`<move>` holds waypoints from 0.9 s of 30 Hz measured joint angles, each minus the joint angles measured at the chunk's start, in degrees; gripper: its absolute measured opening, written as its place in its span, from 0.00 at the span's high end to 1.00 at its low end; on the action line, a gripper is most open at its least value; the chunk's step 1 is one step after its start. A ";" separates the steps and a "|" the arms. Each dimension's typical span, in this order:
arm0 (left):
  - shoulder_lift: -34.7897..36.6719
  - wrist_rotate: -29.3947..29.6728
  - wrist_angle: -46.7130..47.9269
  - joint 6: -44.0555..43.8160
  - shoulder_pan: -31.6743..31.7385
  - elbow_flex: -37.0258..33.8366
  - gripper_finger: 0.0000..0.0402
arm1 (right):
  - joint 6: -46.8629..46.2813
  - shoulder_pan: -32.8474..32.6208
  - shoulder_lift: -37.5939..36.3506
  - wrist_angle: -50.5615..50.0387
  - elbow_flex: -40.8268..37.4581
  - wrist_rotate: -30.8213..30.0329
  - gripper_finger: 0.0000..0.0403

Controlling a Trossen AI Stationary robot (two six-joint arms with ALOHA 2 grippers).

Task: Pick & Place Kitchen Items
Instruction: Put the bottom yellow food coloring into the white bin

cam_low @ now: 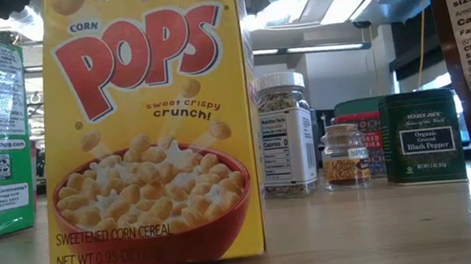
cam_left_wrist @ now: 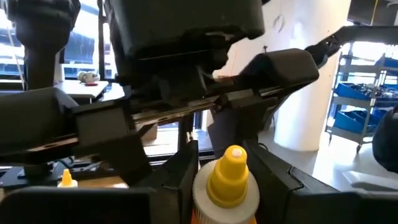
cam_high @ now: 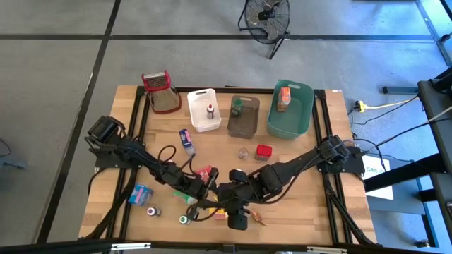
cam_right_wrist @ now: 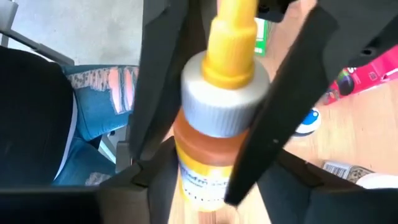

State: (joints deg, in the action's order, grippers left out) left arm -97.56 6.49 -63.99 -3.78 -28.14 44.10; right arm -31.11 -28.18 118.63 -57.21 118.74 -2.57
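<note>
Wooden tabletop (cam_high: pixel 304 212), both dark arms reaching in from the sides and meeting near its front middle. Along the far edge stand three tubs. The green tub (cam_high: pixel 305 116) has an orange box (cam_high: pixel 284 97) inside. The brown tub (cam_high: pixel 244 127) holds a green-capped bottle (cam_high: pixel 237 107). The white tub (cam_high: pixel 200 124) holds a small dark-capped bottle (cam_high: pixel 210 109). Mesh grater with red top (cam_high: pixel 161 92) is just beside the white tub.

Left tool (cam_left_wrist: pixel 225 158) is pinching the yellow-capped squeeze bottle (cam_left_wrist: pixel 227 180), fingers tight on both sides of its cap. The bottle is held up off the tabletop at the front middle. Right tool (cam_high: pixel 229 204) is right against the left one, its fingers flanking the same bottle. Cannot tell whether they grip it or stand clear.

Low view: Corn Pops box (cam_low: pixel 150 124) up close, upright, with a black pepper tin (cam_low: pixel 421 137) farther back.

Loose on the wood: blue box (cam_high: pixel 186 140), red box (cam_high: pixel 263 151), teal can (cam_high: pixel 141 193).
</note>
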 joint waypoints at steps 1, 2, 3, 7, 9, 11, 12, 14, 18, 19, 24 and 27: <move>0.08 -0.01 0.42 -0.10 0.00 0.00 0.73 | 0.02 -0.01 0.00 -0.16 0.00 0.17 0.48; 0.24 -0.01 1.21 -0.22 -0.03 0.00 0.73 | 0.21 -0.01 -0.02 -0.37 0.00 0.84 0.46; 0.50 0.00 2.08 -0.55 -0.04 0.00 0.73 | 0.50 -0.01 -0.21 -0.84 0.00 1.34 0.45; 3.77 0.45 8.70 -0.98 -0.12 0.00 0.73 | -1.30 -0.40 -1.20 -4.72 0.00 -2.49 0.44; 6.14 0.36 13.33 -0.41 -0.35 -0.01 0.73 | -3.56 -0.76 -1.73 -7.85 0.01 -5.15 0.44; 9.09 0.23 17.71 0.80 -0.84 -0.54 0.73 | -6.21 -1.35 -2.20 -11.67 0.02 -7.10 0.44; 10.69 0.82 19.56 1.46 -1.16 -1.01 0.73 | -7.69 -1.77 -2.30 -13.76 0.02 -7.97 0.44; 14.69 4.79 24.29 3.16 -2.08 -2.33 0.73 | -10.86 -2.78 -2.40 -17.08 0.02 -10.61 0.44; 24.34 16.95 35.34 6.55 -3.21 -4.94 0.73 | -16.50 -5.26 -2.40 -22.30 0.02 -15.79 0.44; 27.06 19.71 37.33 7.27 -3.25 -5.54 0.73 | -17.46 -5.87 -2.40 -22.89 0.02 -16.90 0.44; 40.08 33.87 49.19 11.68 0.15 -7.35 0.73 | -18.16 -9.15 -2.40 -23.18 0.02 -24.52 0.44; 45.93 38.80 55.64 12.12 6.61 -8.86 0.73 | -15.88 -10.54 -2.40 -23.36 0.02 -32.92 0.44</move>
State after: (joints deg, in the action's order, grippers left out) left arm -51.63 45.29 -8.35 8.34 -21.53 35.24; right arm -46.99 -38.72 116.22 -80.58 118.76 -35.49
